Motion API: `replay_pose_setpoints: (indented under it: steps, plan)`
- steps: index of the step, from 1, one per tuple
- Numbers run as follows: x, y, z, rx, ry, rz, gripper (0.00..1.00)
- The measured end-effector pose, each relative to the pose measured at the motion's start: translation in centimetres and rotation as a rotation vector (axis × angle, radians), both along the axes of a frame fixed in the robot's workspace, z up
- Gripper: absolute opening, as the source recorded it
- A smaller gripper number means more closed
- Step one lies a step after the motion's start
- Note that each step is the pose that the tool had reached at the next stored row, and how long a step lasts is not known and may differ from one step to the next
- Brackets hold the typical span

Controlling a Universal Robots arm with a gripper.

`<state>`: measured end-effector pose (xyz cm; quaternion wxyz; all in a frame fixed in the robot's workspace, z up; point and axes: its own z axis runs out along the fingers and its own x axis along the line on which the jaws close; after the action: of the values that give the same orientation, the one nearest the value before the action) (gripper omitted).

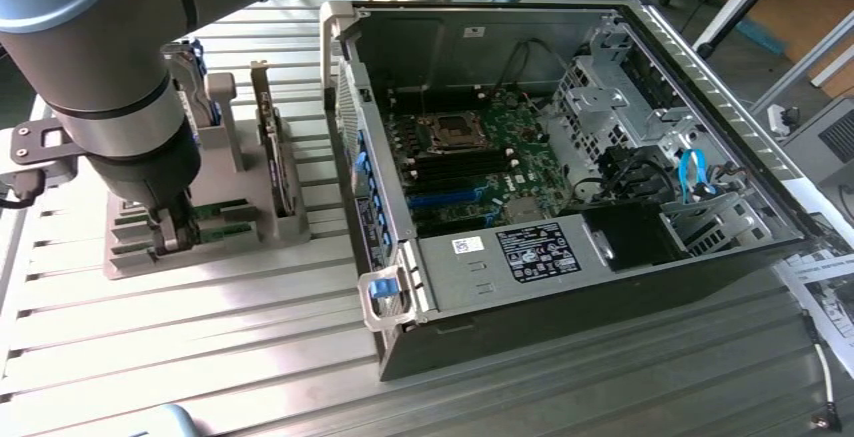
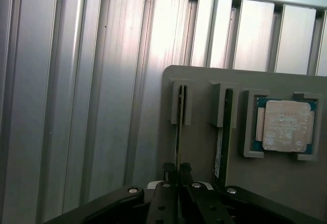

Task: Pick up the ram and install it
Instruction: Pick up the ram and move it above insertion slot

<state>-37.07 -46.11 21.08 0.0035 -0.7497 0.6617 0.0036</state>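
Note:
The ram [image 2: 179, 127] is a slim green stick standing on edge in a slot of the grey holder [image 2: 204, 183]. My gripper [image 2: 178, 169] is shut on the ram, one finger on each face of it. A second stick of the same kind [image 2: 220, 142] stands in the neighbouring slot. In the exterior view the gripper [image 1: 171, 239] reaches down into the holder [image 1: 200, 257] at the exterior view's left, with green board [image 1: 220, 215] showing beside it.
A square silver CPU chip [image 2: 286, 126] lies in a pocket of the holder. An upright expansion card [image 1: 274, 147] stands in the holder. The open computer case [image 1: 400, 287] lies at the exterior view's right, its motherboard [image 1: 467, 167] exposed, on a ribbed metal table [image 1: 200, 357].

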Motion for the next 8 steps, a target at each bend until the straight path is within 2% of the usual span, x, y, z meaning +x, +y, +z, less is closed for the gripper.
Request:
replay_pose_setpoints:
  steps: [8]
  plan:
    - [0.00, 0.11, 0.07, -0.0001, 0.0001, 0.000, 0.14]
